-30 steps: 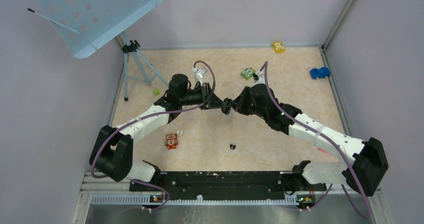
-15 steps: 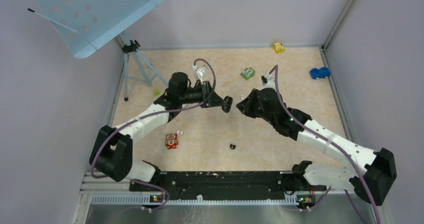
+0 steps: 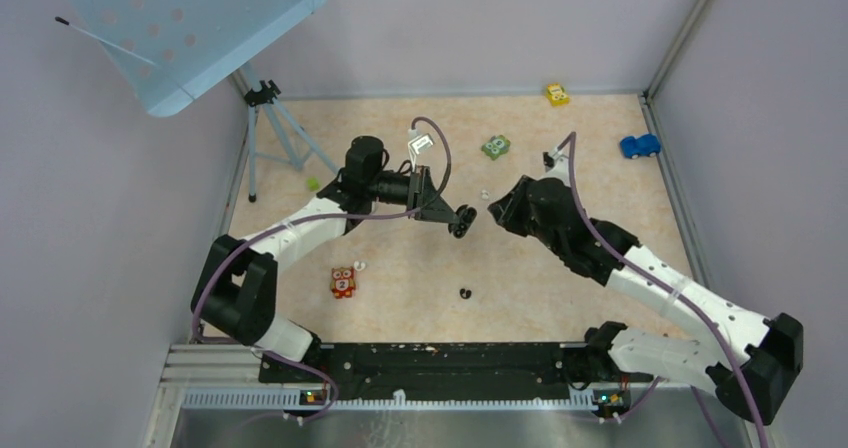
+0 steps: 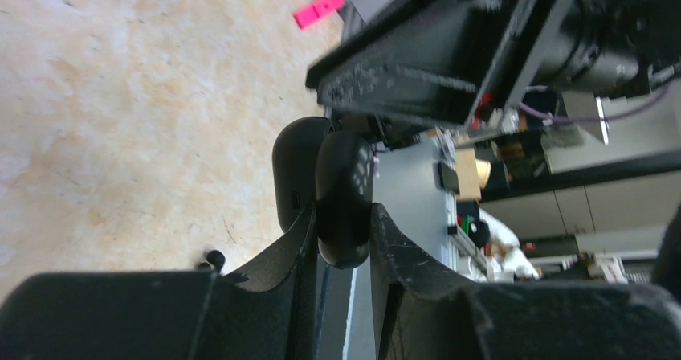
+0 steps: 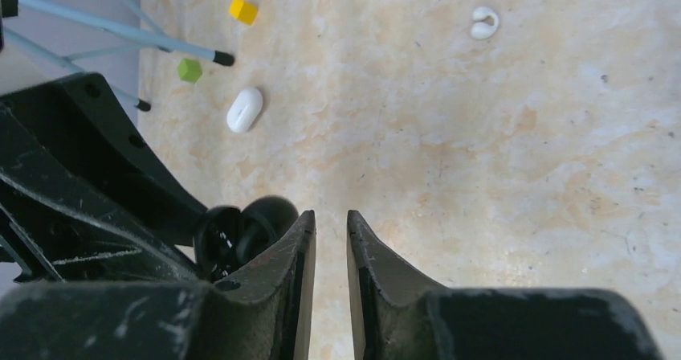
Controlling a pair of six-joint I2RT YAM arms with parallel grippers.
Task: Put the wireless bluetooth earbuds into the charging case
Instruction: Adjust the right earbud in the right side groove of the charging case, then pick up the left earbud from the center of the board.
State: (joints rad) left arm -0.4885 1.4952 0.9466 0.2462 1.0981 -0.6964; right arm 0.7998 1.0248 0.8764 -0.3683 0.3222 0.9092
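My left gripper (image 3: 461, 219) is shut on a black charging case (image 3: 465, 211) and holds it above the table's middle. In the left wrist view the case (image 4: 344, 185) sits clamped between the fingers (image 4: 341, 215), its two halves apart. My right gripper (image 3: 496, 206) hangs just right of the case, its jaws (image 5: 330, 215) narrowly apart and empty; the case (image 5: 241, 227) shows left of them. A black earbud (image 3: 465, 292) lies on the table nearer the front, also in the left wrist view (image 4: 213, 257). White earbuds lie at the left (image 3: 360, 264) and the middle (image 3: 484, 194); one shows in the right wrist view (image 5: 483, 24).
A white oval piece (image 5: 244, 109), a small green cube (image 3: 313, 183) and tripod legs (image 3: 285, 138) are at the left. An owl block (image 3: 343, 282), a green figure (image 3: 495, 147), a yellow toy (image 3: 557, 94) and a blue car (image 3: 639, 146) lie around.
My right gripper has let go of the case area and drawn back to the right. My left gripper has turned the case a little, almost in place.
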